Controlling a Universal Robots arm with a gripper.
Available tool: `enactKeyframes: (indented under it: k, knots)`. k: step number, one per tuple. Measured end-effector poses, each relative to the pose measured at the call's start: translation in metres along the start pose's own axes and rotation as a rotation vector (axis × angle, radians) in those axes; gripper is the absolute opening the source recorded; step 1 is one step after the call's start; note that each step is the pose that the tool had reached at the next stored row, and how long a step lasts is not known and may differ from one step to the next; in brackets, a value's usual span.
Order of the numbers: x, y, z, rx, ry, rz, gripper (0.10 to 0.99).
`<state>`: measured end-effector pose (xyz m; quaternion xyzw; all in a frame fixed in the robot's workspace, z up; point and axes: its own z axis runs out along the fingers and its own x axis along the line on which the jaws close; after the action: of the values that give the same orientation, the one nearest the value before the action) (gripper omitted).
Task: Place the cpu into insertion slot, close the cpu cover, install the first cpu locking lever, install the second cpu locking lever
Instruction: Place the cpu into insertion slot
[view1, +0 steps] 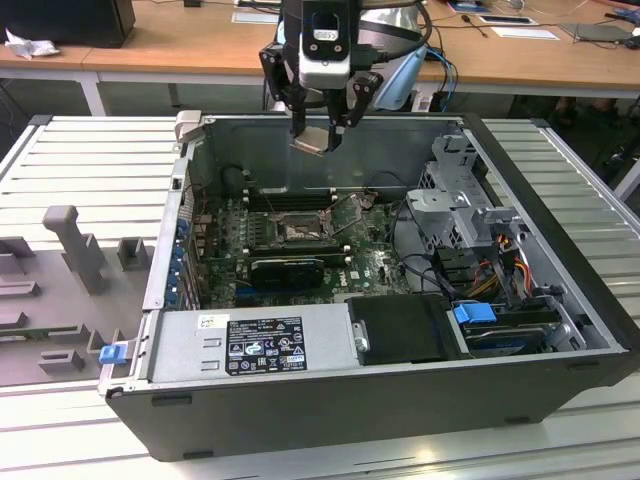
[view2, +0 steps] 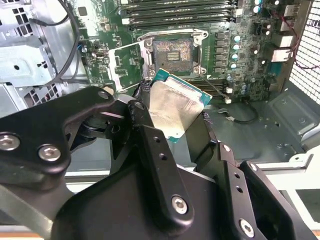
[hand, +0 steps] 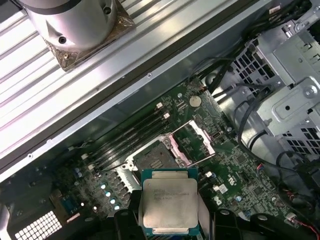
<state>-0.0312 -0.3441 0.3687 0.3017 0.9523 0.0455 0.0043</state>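
Upper centre, exterior view: the gripper (view1: 317, 138), jaws clenched on the cpu (view1: 307, 144), hangs above the insertion slot (view1: 298, 230); placement likely demands square alignment.

1. The chip (hand: 169, 202) is clamped between the gripper's (hand: 170, 215) dark fingers (hand: 129, 220), its silver face toward the camera and a green edge showing around it.
2. Beyond it, on the green board (hand: 240, 165), the socket (hand: 151, 157) lies bare with its pin field uncovered.
3. The cover (hand: 192, 142) is swung up, standing open right beside the socket.
4. Long black memory slots (hand: 127, 142) run alongside, and black cables (hand: 247, 112) loop toward a metal cage (hand: 292, 70).
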Motion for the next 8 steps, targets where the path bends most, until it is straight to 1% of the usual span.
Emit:
enactKeyframes:
  k: [4, 8]
  knots:
    - [0.002, -0.0014, 0.0007, 0.0, -0.0007, 0.008, 0.525]
    - [0.002, -0.0018, 0.0042, 0.0, -0.0012, 0.011, 0.525]
